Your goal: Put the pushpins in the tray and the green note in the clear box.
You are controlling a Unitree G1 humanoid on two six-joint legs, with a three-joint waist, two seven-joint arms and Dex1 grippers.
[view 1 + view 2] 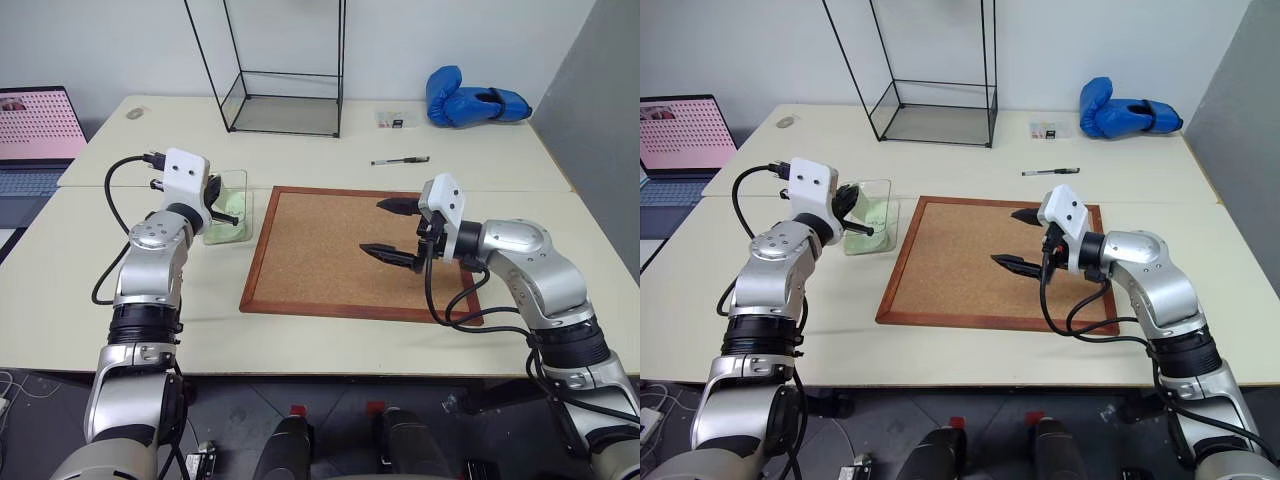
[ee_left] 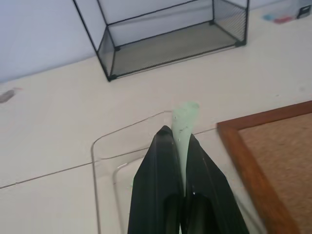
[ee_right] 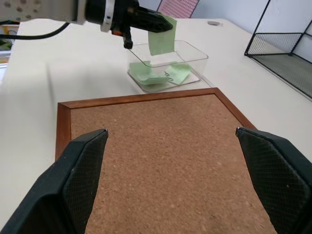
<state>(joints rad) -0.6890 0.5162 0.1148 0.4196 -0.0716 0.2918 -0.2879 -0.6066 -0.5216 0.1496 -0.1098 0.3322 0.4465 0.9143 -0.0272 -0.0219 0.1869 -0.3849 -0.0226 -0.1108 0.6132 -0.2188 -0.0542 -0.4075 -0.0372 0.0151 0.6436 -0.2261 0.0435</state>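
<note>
Cream tabletop [image 1: 330, 330] against a white wall. At far left, left gripper [image 3: 163, 22] clamped on the green note [image 3: 162, 41], held over the clear box [image 3: 195, 61] with more green slips [image 3: 156, 75] lying inside. Just right of the box, wood-framed cork board [image 1: 330, 250]. Above its right part, right gripper [image 1: 393, 229] hovering, fingers wide apart, holding nothing. Behind, wire-framed rack.
</note>
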